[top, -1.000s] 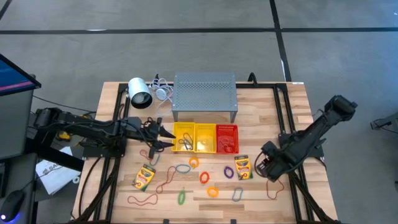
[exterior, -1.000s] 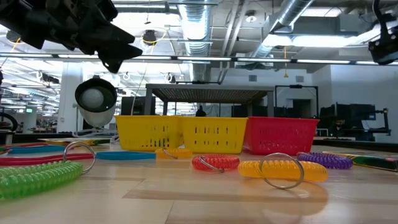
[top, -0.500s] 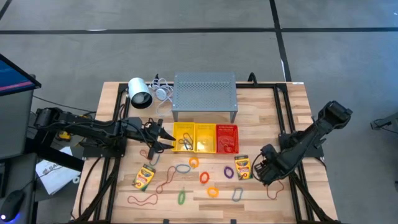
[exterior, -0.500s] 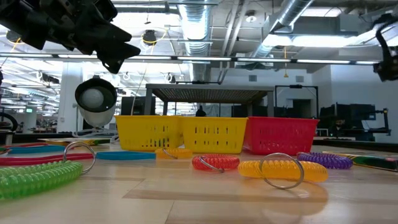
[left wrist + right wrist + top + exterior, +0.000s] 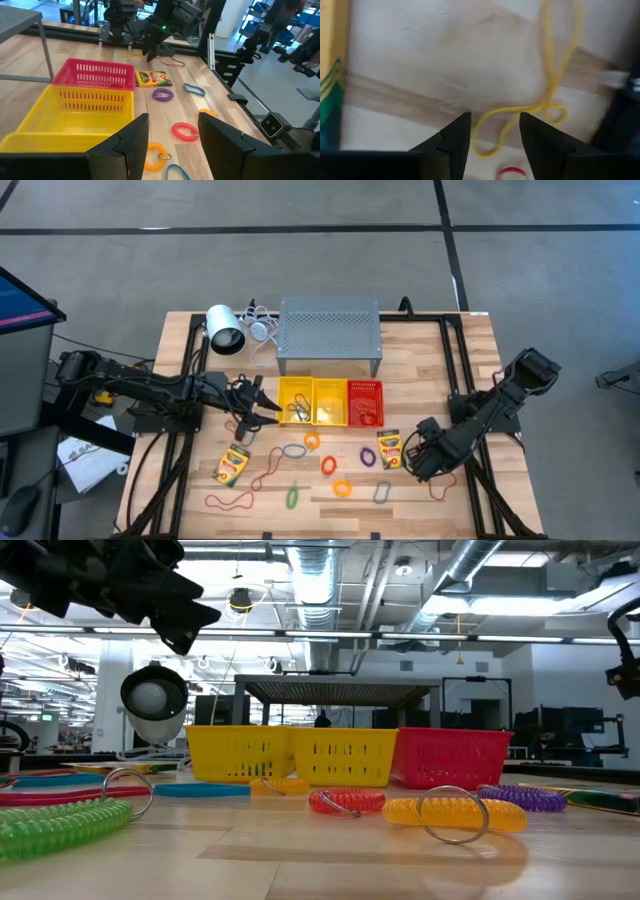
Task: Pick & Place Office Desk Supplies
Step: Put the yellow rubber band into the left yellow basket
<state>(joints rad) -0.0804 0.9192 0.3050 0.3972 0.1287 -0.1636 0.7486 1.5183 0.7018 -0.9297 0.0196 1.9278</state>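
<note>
Crayon box (image 5: 329,107) cut by frame edge; yellow band (image 5: 547,95) blurred.

lamp (image 5: 225,330) | metal stand (image 5: 329,332) beside | wooden table (image 5: 470,370)

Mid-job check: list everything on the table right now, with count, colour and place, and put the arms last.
Plastic mesh baskets: three, two yellow and one red, in a row mid-table.
Grey perforated metal stand: one, behind the baskets.
White cylindrical lamp: one, back left.
Yellow-and-green crayon boxes: two, front left and front right.
Oval coil rings: several, orange, yellow, purple, green, in front of the baskets.
Reddish-brown rubber bands: some at front left, one at front right.
Yellow rubber band: one, under the right gripper.
Left gripper: open, at the left yellow basket.
Right gripper: open, low beside the right crayon box.
</note>
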